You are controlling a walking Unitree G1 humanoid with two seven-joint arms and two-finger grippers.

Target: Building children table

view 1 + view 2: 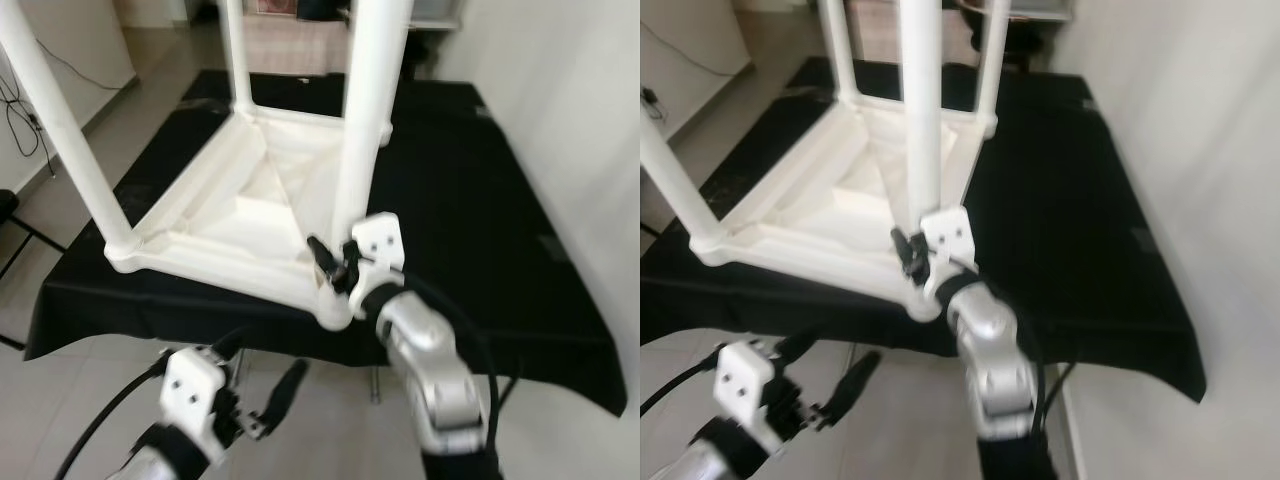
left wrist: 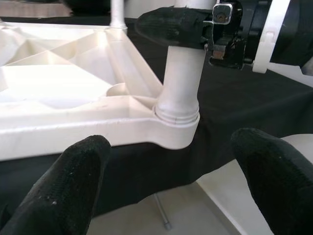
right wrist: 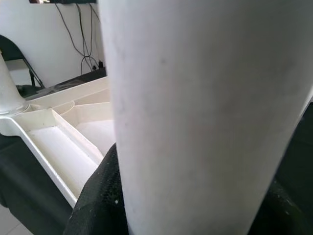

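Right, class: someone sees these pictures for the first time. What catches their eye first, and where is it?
First, the white children's table, lying upside down on a black cloth with its legs pointing up. Next, the right gripper, shut on the nearest leg just above its corner socket. The left gripper hangs open, lower down, in front of the cloth's near edge.

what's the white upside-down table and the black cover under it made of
The white upside-down table looks like moulded plastic: matte, with ribbed underside panels and round socket collars where the tube legs seat. The black cover looks like soft matte fabric, since it drapes over the edge. The right claw grips the nearest white tube leg.
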